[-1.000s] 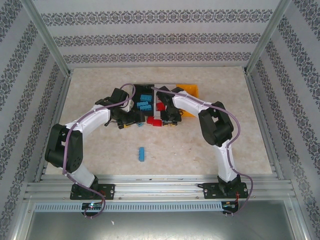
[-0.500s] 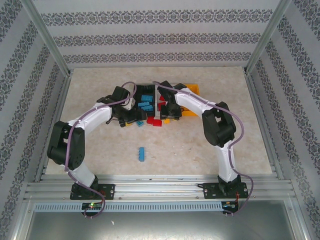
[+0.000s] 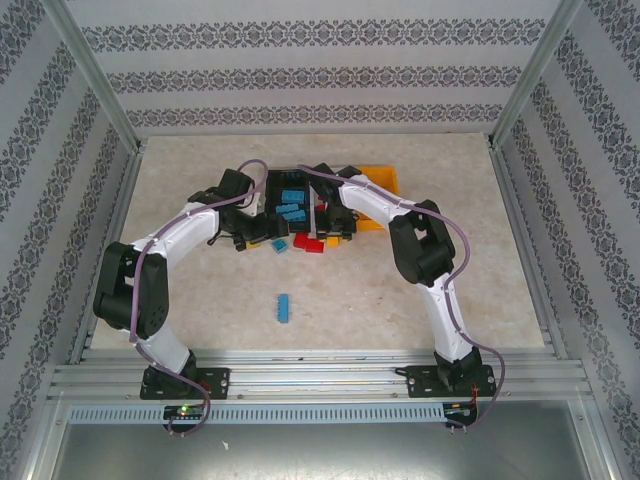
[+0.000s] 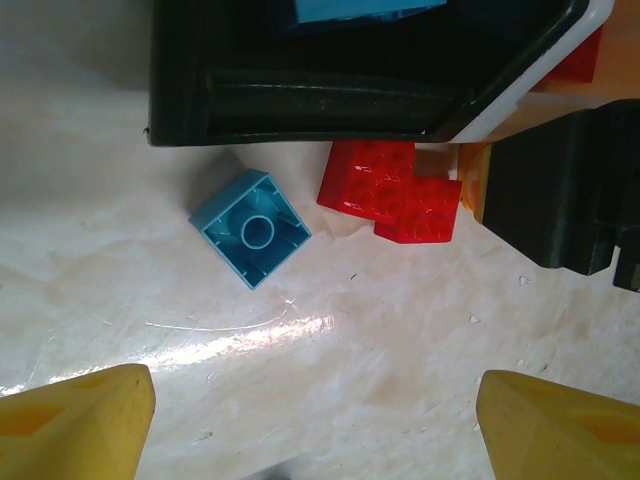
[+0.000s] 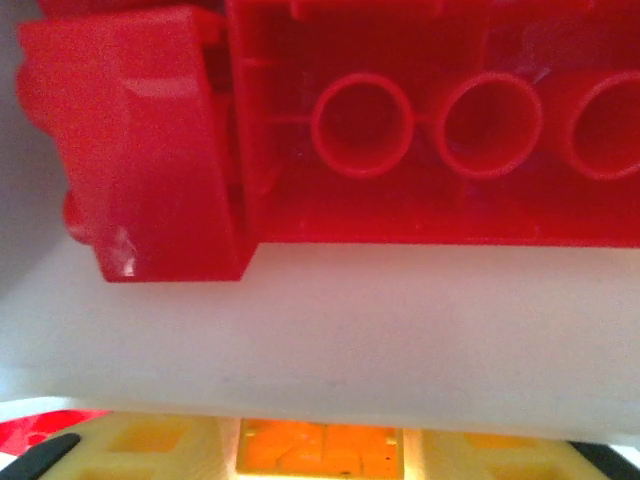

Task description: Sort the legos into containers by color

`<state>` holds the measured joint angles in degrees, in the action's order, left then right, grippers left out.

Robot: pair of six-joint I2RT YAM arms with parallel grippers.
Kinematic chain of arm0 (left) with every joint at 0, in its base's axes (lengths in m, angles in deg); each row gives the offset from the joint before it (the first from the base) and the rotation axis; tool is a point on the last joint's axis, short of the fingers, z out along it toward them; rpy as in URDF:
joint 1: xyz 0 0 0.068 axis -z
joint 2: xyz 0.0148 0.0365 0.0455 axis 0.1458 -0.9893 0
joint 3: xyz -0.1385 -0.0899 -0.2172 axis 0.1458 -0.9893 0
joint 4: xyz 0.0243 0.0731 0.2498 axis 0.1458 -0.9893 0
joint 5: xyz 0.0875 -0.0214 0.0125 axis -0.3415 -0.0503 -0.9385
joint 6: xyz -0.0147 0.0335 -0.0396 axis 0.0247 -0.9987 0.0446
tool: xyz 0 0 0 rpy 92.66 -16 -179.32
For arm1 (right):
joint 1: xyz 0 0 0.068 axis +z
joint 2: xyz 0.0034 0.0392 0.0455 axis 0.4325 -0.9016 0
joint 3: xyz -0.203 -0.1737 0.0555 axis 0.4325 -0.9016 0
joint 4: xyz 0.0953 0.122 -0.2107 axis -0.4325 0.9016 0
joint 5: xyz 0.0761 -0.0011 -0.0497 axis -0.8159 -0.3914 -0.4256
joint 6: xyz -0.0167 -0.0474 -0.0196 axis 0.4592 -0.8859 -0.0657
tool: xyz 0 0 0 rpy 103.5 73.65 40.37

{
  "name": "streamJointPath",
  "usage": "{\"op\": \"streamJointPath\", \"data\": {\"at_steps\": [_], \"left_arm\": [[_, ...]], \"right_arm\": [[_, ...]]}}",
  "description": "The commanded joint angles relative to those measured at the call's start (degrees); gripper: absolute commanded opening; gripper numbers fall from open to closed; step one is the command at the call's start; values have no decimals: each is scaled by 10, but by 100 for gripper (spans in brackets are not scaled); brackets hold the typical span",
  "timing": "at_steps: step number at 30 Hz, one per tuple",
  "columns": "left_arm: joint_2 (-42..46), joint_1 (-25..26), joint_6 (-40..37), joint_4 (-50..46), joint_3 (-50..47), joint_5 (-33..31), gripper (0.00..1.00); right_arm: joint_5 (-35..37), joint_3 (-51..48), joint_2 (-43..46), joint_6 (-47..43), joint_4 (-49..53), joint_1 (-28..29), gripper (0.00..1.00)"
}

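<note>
Left gripper (image 4: 320, 430) hangs open, fingers wide apart, nothing in it, over the counter (image 4: 400, 330) just in front of the black bin (image 4: 300, 95). Blue lego (image 4: 252, 228) lies upside down, hollow side up, just in front of the black bin's front wall, turned diagonal to the fingers. Two red legos (image 4: 392, 195) touch each other just right of it. Long blue lego (image 3: 284, 307) is well in front of the black bin, alone.

Right gripper (image 3: 336, 230) sits at the white bin (image 5: 320, 340), next right of the black bin, with more red bricks (image 5: 430, 120) inside. An orange piece (image 5: 320, 450) shows between its fingers; cannot tell if it is clamped or loose.

Likely next target is the blue lego. It should be light, rigid and smooth-sided, so it may slip or skid. Best hold looks like two opposite flat walls, after a wrist turn to square up.
</note>
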<state>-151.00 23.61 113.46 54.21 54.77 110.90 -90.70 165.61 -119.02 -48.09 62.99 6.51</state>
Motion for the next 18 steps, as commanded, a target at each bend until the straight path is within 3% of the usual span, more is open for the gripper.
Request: {"op": "streamJointPath", "data": {"at_steps": [1, 6, 18], "left_arm": [[13, -9, -14, -20, -8, 8, 84], [16, -13, -14, -18, -8, 8, 84], [13, -15, -9, 1, -9, 16, 84]], "right_arm": [[24, 22, -11, -8, 13, 7, 37], [36, 19, 23, -9, 26, 13, 29], [15, -65, 187, 33, 19, 16, 28]]}}
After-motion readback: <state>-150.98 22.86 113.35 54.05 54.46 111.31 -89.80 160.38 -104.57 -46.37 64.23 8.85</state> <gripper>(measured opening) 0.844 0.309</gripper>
